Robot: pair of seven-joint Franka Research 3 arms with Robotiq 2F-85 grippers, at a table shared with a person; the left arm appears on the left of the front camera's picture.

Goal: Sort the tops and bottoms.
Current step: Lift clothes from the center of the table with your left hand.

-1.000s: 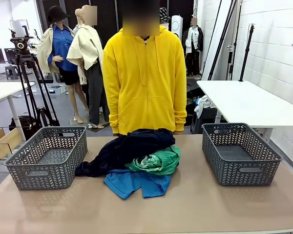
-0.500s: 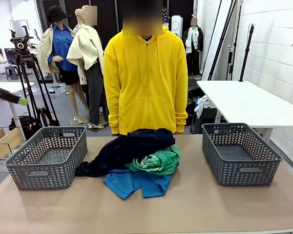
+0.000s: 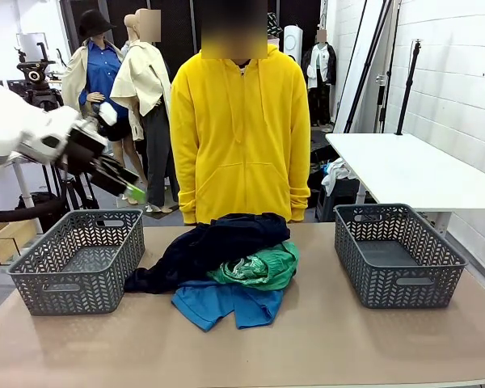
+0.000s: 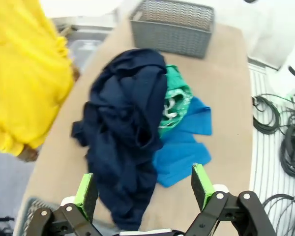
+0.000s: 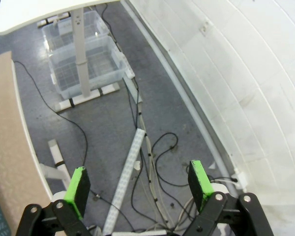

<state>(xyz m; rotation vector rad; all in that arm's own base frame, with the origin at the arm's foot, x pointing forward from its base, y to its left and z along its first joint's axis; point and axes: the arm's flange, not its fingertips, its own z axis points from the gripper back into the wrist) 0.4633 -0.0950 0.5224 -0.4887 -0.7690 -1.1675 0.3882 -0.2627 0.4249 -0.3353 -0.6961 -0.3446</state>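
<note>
Clothes lie heaped together at the middle of the table, in front of the person in the yellow hoodie. A dark navy garment lies uppermost and spreads toward the left basket. The green shorts, white drawstring showing, sit against its right side, and the blue shorts lie underneath at the near edge of the pile. Neither the left basket nor the right basket appears to hold anything, so the sort is judged to be at its first step, the approach.

The left gripper hangs in the air above the far side of the left basket, jaws spread wide and holding nothing. Its wrist view looks down on the pile, with the navy garment between the green pads. The right gripper, likewise wide open and empty, points off the table at the floor cables.

The next move, as judged, is to descend onto the navy garment, pinch one raised fold, and lift it clear without dragging either pair of shorts along. Which basket takes bottoms cannot be told.
</note>
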